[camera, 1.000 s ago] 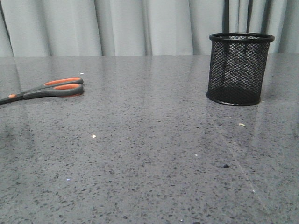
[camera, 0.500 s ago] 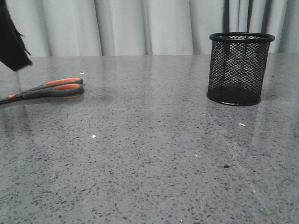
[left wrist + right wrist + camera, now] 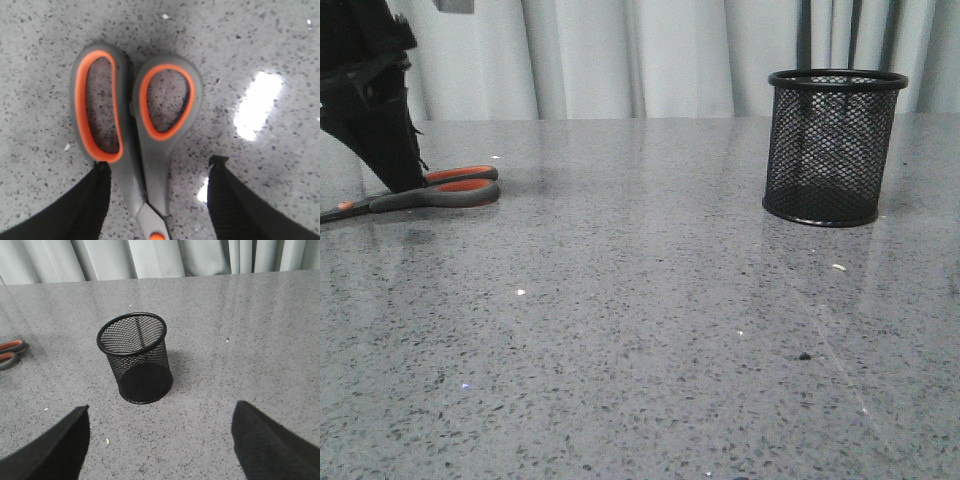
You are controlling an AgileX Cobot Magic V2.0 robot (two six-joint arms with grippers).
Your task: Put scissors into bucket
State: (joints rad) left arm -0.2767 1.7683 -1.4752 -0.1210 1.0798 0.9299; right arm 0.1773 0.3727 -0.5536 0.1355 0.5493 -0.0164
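The scissors (image 3: 440, 190) lie flat on the table at the far left, grey handles lined in orange, blades running off the left edge. My left gripper (image 3: 402, 180) has come down over them, open, one finger on each side of the handle necks just above the orange pivot; in the left wrist view the scissors (image 3: 137, 130) lie between the fingers of the left gripper (image 3: 157, 172). The black mesh bucket (image 3: 833, 147) stands upright at the right. My right gripper (image 3: 160, 415) is open and empty, short of the bucket (image 3: 136, 357).
Grey speckled table (image 3: 650, 330) with small crumbs (image 3: 837, 267). A pale curtain (image 3: 620, 55) hangs behind the table's far edge. The scissors' handles also show at the edge of the right wrist view (image 3: 11, 354).
My left arm has come into view from the upper left and dropped down onto the scissors' handle end. The scissors and bucket have not moved.
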